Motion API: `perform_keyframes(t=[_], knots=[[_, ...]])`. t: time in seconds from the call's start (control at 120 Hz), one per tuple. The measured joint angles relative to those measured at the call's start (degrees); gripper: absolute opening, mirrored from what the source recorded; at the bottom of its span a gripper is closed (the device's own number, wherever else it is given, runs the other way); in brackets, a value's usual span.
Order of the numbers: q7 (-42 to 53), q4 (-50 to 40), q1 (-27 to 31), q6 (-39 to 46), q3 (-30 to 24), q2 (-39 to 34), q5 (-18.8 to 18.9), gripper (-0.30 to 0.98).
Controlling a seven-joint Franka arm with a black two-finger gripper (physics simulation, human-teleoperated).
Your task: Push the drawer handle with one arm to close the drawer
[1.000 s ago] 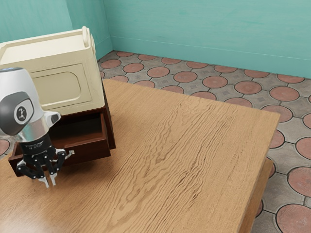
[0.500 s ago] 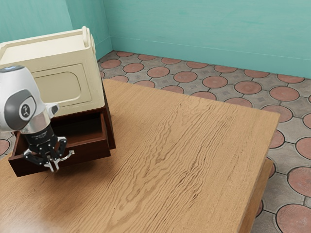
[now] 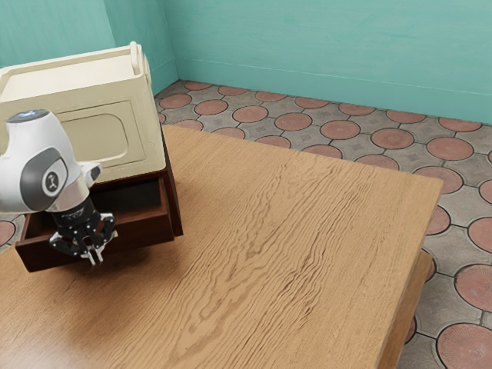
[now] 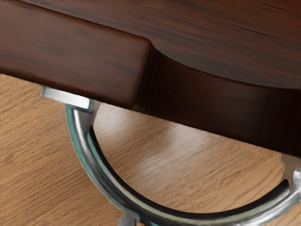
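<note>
Exterior view: bright, even, soft light over wall [image 3: 315, 46] and floor [image 3: 392, 138]. Box [image 3: 69, 83] paler on top, duller on front, so light seems to come mainly from above. Drawer [image 3: 138, 235] dark inside, soft shadow beneath it on table [image 3: 307, 231]; whitish glare at table's near corner, exterior view's lower left. Wrist view: pale sheen on wood within handle [image 4: 95, 165] curve, crisp highlights and teal tints along metal, drawer's recess deeply shaded.

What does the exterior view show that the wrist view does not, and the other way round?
Exterior view: the black two-finger gripper, the cream box-shaped unit, the teal wall and the floor's round reddish tiles.
Wrist view: the curved silver metal handle's flat mounting foot.
Both: the dark-brown wooden drawer and the light-brown wooden tabletop.
</note>
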Motion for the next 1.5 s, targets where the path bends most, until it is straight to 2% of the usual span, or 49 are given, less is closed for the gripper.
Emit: perform_keyframes(t=[0.442,0.917,1.233,1.5], knots=[[0.1,1.2,0.1,9.8,1.5,4.5,3.5,-0.02],[0.3,4.4,0.0,18.6,4.1,8.7,10.6,-0.02],[0.4,4.6,0.2,23.6,5.7,9.9,18.9,-0.02],[0.4,4.6,0.1,25.7,5.8,12.4,20.9,-0.02]])
